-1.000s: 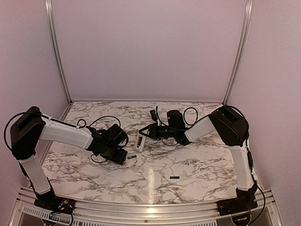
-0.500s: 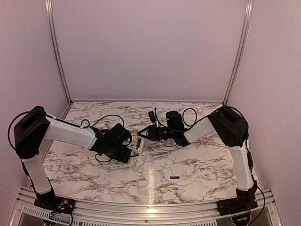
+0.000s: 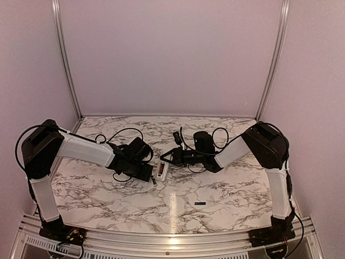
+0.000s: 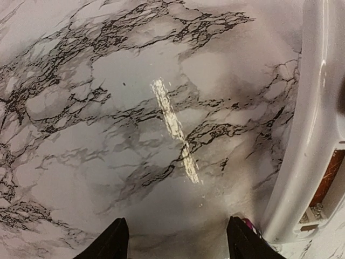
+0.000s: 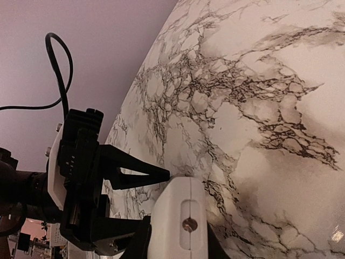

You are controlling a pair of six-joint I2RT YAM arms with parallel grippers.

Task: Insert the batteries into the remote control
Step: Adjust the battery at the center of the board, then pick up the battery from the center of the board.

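The white remote control lies at the table's middle. My right gripper is shut on its far end; in the right wrist view the remote's end sits between my fingers. In the left wrist view its open battery bay shows at the right edge. My left gripper is open, low over the marble just left of the remote, jaws wide apart. One black battery lies by its tips; a pink-tipped end shows beside the right finger. The second battery lies alone nearer the front.
The marble table is walled by pale panels at the back and sides. Loose black cables loop over both wrists. The left gripper's open fingers stand right beside the remote in the right wrist view.
My left gripper has moved right, up to the remote's left side and over the nearby battery. The right gripper has brought the remote slightly nearer the front.
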